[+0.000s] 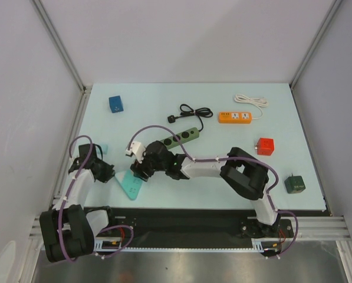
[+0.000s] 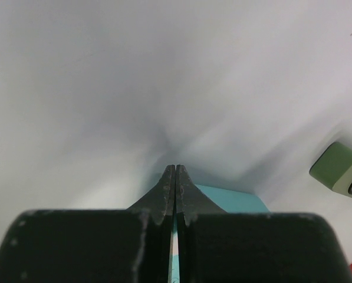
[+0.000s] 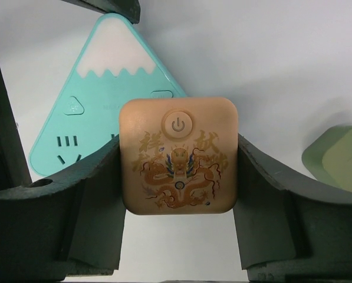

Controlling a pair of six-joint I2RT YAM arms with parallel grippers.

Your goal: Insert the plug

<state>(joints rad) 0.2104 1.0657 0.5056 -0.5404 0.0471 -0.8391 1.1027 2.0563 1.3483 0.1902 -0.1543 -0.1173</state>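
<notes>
The plug point(image 3: 178, 156), a peach square block with a power button and a dragon print on its back, is pinched by its two side faces between the right fingers point(image 3: 264, 194); it hangs over the lower right corner of the teal mountain-shaped socket block point(image 3: 105, 88), which lies flat on the table point(image 1: 164, 100) near the front left; its pins face away from the camera, so whether they have met any holes cannot be told.

One set of slots shows to the left of the plug, and those under it are hidden; the step in hand looks to be the lining-up and press. To do it well, the plug's edges should sit square to the slot rows before any downward push; the descent should be straight and slow, with no twist in the grip, since a tilted entry would likely jam or skate the light block sideways.

The left fingers point(image 2: 167, 191) are pressed together with nothing between them, their tips at the block's peak; bearing down there would probably steady it against the push. The green power strip point(image 1: 181, 138) lies just beyond, clear of the work.
</notes>
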